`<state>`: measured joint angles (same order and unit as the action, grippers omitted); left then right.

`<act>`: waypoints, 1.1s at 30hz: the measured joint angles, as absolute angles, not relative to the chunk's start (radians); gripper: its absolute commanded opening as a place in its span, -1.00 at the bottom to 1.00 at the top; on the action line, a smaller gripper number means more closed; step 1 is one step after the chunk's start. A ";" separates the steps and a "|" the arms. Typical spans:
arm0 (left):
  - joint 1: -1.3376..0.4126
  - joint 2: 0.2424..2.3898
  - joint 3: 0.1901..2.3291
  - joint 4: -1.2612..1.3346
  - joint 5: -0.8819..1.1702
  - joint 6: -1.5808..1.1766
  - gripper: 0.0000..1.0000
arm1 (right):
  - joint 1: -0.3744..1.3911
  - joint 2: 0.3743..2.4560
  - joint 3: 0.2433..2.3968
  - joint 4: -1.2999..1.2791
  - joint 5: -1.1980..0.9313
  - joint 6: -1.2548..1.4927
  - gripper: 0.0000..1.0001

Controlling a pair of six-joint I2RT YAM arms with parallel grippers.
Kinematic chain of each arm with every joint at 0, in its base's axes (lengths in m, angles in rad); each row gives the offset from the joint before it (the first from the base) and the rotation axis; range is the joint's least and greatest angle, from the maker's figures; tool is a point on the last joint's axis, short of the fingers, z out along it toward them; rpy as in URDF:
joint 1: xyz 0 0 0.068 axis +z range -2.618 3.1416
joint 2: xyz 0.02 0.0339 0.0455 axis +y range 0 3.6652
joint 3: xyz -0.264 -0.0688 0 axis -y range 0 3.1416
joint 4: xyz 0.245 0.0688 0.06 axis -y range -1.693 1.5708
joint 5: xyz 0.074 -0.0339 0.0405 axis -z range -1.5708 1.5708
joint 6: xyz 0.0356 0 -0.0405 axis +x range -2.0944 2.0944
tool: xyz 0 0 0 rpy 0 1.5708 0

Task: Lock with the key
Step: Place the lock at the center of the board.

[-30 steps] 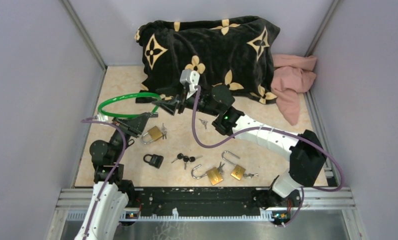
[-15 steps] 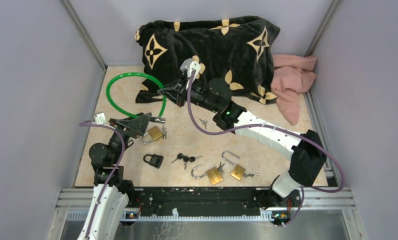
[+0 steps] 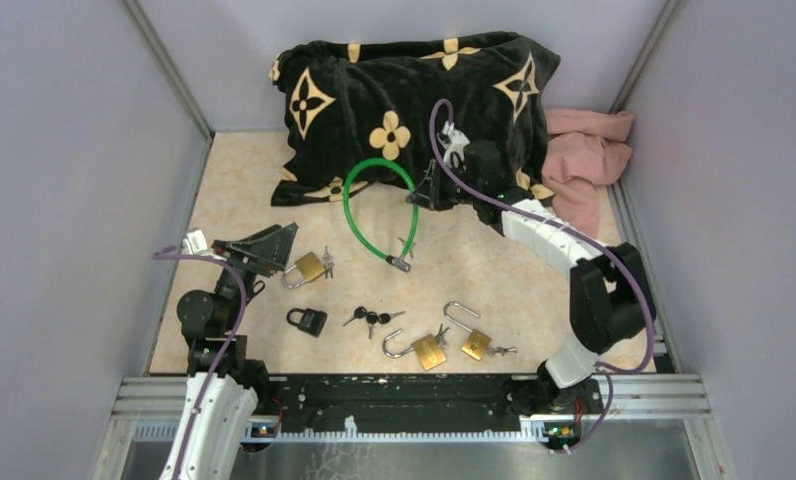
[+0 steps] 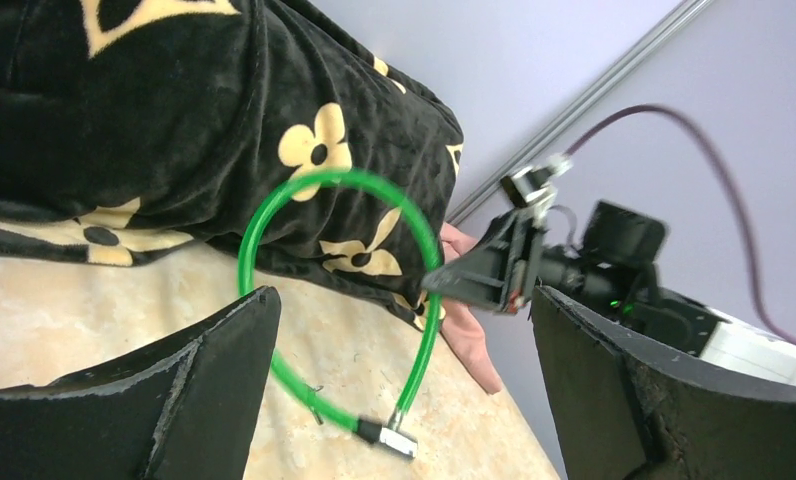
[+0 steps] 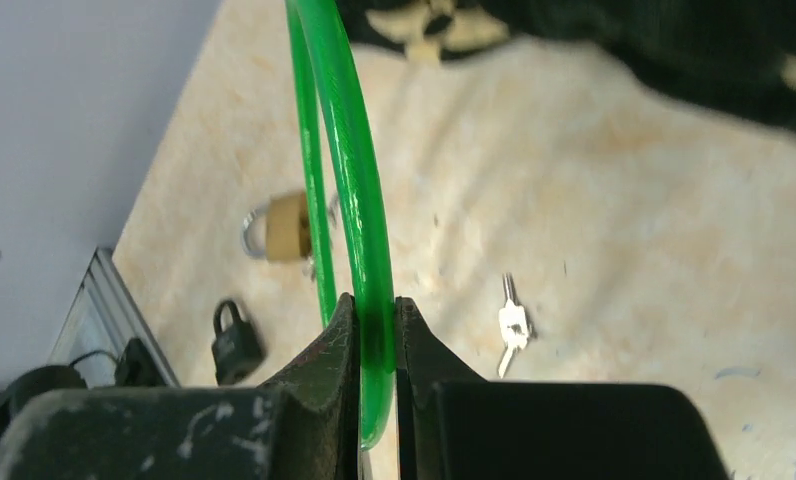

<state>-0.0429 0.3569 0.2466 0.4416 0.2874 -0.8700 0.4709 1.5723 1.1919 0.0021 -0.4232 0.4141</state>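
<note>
One green cable lock [image 5: 360, 190], looped, metal-tipped

Table [image 3: 242, 178] lies open right of the cable lock [image 3: 345, 205]; padlocks [image 3: 429, 351] and keys [image 3: 372, 318] clutter the near side.

1. Black plush blanket [image 3: 414, 90], gold flower and four-point star motifs, bunched up at the far end against the back wall [image 3: 404, 20]. Its near edge drapes onto the tabletop.
2. Pink cloth [image 3: 584, 165], crumpled in the far right corner, touching the blanket's right edge and lying along the right wall [image 3: 734, 150].
3. Table [image 3: 244, 180]: beige marbled top.
4. Left wall [image 3: 64, 150], plain lilac-grey like the other two. Metal posts [image 3: 169, 70] run up the far corners.
5. Black rail [image 3: 404, 400] across the near edge, silver metal frame under it.
</note>
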 measured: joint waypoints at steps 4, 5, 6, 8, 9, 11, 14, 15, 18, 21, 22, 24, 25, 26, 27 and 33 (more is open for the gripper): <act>-0.043 0.349 0.246 0.436 0.284 -0.867 0.97 | 0.416 1.678 1.145 -0.067 -0.503 0.433 -1.00; -0.043 0.347 0.246 0.436 0.284 -0.865 0.97 | 0.400 1.708 1.135 -0.088 -0.504 0.432 -1.00; -0.043 0.346 0.246 0.436 0.283 -0.863 0.97 | 0.385 1.733 1.128 -0.112 -0.498 0.429 -1.00; -0.043 0.344 0.246 0.435 0.283 -0.862 0.97 | 0.360 1.776 1.126 -0.153 -0.482 0.423 -1.00; -0.043 0.344 0.246 0.435 0.283 -0.861 0.97 | 0.351 1.788 1.126 -0.164 -0.474 0.419 -1.00; -0.043 0.340 0.245 0.435 0.283 -0.860 0.97 | 0.335 1.813 1.137 -0.199 -0.448 0.401 -0.99; -0.043 0.334 0.244 0.436 0.283 -0.859 0.97 | 0.332 1.857 1.184 -0.255 -0.418 0.367 -0.66; -0.043 0.334 0.244 0.436 0.283 -0.859 0.97 | 0.332 1.868 1.201 -0.270 -0.410 0.357 -0.50; -0.043 0.331 0.242 0.437 0.284 -0.858 0.97 | 0.334 1.895 1.255 -0.316 -0.368 0.322 -0.26; -0.043 0.331 0.242 0.437 0.284 -0.858 0.97 | 0.336 1.899 1.304 -0.377 -0.315 0.286 -0.02; -0.043 0.331 0.242 0.437 0.284 -0.858 0.97 | 0.336 1.899 1.321 -0.395 -0.295 0.275 0.08; -0.043 0.330 0.242 0.437 0.284 -0.857 0.97 | 0.337 1.897 1.349 -0.414 -0.253 0.255 0.23; -0.043 0.329 0.241 0.437 0.284 -0.855 0.97 | 0.339 1.892 1.356 -0.421 -0.229 0.242 0.25; -0.043 0.327 0.239 0.438 0.285 -0.855 0.97 | 0.342 1.883 1.357 -0.433 -0.206 0.232 0.26; -0.043 0.326 0.238 0.438 0.285 -0.855 0.97 | 0.345 1.869 1.357 -0.451 -0.175 0.220 0.26; -0.043 0.324 0.231 0.441 0.292 -0.854 0.97 | 0.445 1.761 1.357 -0.587 0.035 0.155 0.24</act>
